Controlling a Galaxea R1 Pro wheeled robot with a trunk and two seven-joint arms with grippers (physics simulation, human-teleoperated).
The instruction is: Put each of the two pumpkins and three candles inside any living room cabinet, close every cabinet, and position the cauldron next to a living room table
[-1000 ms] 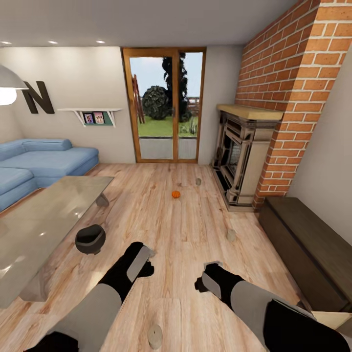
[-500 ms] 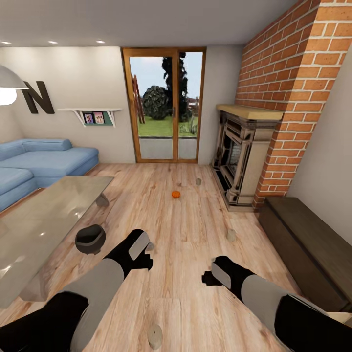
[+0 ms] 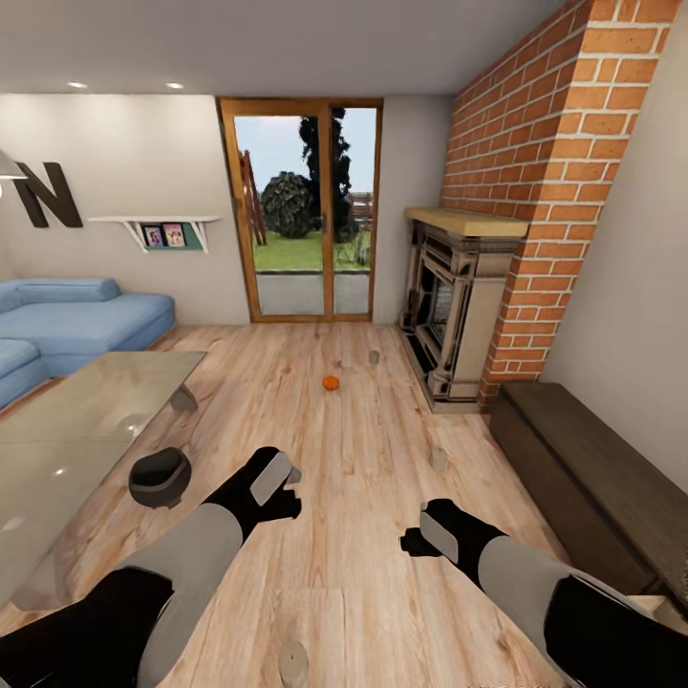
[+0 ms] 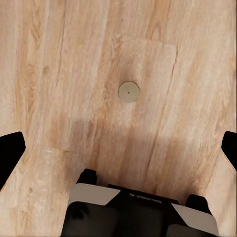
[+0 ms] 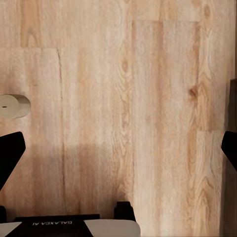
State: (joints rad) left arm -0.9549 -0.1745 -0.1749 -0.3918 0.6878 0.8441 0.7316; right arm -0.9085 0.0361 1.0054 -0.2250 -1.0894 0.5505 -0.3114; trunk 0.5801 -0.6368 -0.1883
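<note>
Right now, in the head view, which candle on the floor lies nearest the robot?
The candle at the bottom edge, between the two arms. The others lie farther off: one toward the cabinet, one by the fireplace.

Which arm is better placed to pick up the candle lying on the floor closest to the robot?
Left, probably. The candle lies on the floor nearer the left tool than the right tool, and the left wrist view has it ahead of the open fingers.

Wood plank floor carries: pumpkin & 2 candles near fireplace, 3rd candle well away from it; cauldron, glass table, cabinet beside fireplace.
</note>
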